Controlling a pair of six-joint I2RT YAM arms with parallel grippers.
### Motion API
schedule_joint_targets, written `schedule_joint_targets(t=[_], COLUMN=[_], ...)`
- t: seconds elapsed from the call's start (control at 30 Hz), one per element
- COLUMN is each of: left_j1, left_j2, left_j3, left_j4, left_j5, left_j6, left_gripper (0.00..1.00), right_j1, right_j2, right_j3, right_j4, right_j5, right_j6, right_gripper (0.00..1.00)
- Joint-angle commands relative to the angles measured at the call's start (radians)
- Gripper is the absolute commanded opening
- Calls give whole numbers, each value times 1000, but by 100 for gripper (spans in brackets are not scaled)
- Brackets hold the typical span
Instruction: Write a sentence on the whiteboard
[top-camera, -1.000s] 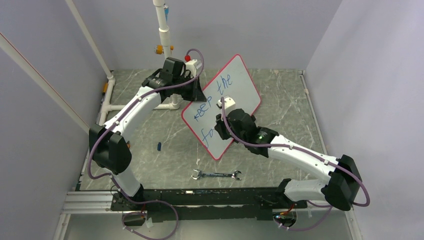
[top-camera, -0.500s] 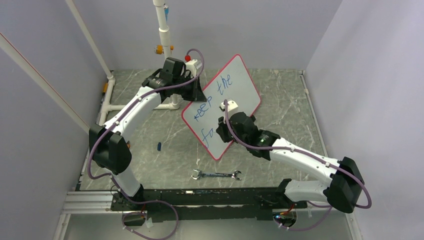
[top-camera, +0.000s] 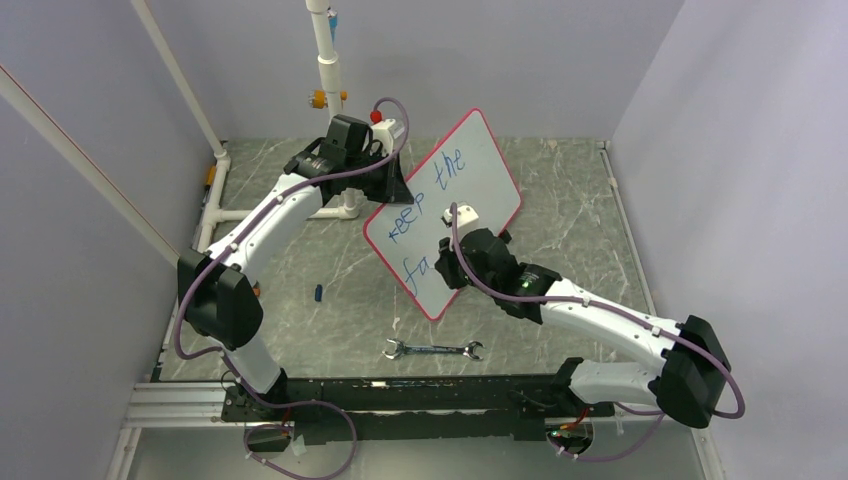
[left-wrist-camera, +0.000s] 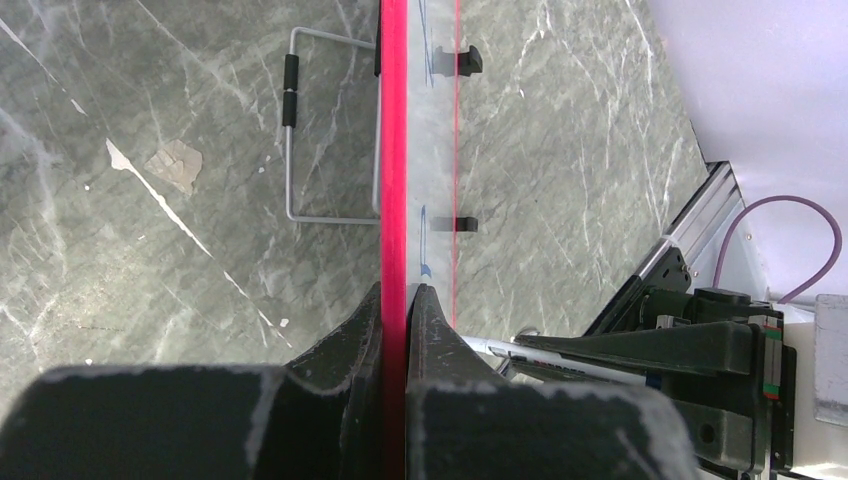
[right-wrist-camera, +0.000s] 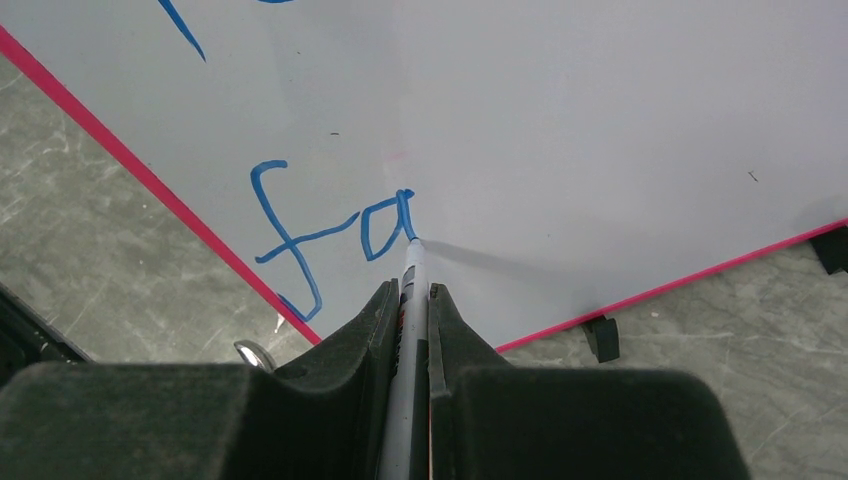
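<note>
Marker tip down mid-word on the tilted board

Top view: the large white rectangular whiteboard with a red-pink rim (top-camera: 490, 178) stands tilted at table centre, and the blue slanted handwriting (top-camera: 449, 165) reads "keep the fa".
Left wrist: the left gripper (left-wrist-camera: 398, 292) is clamped on the rim at 6 o'clock.
Right wrist: the right gripper (right-wrist-camera: 408, 290) is clamped on a white marker (right-wrist-camera: 412, 265) whose tip touches the board just after the "a". Pressing too hard could shift the board and skew the stroke.

- You'll see a wrench (top-camera: 433, 350) lying flat at 6 o'clock on the table (top-camera: 570, 200).
- A small blue piece (top-camera: 318, 292) sits at 8 o'clock.
- A white pipe (top-camera: 328, 60) stands at 11 o'clock.
</note>
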Motion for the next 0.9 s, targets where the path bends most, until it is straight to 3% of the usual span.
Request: schedule_joint_targets(t=[0.0,0.23,0.87], left_j1=[-1,-3,-21], left_j2=[-30,-24,6], left_j3=[3,6,16], left_j4=[-3,-5,-23], left_j5=[-171,-178,-199], left_j6=[107,112,127], left_gripper=[0,0,0], right_j1=[-2,-28,-191], right_j2=[-28,-88,-189], right_j3=[25,30,-100], right_j4=[2,15,227], right_j5=[59,68,-163], right_j6=[-9,-39,-10], right_gripper=[0,0,0])
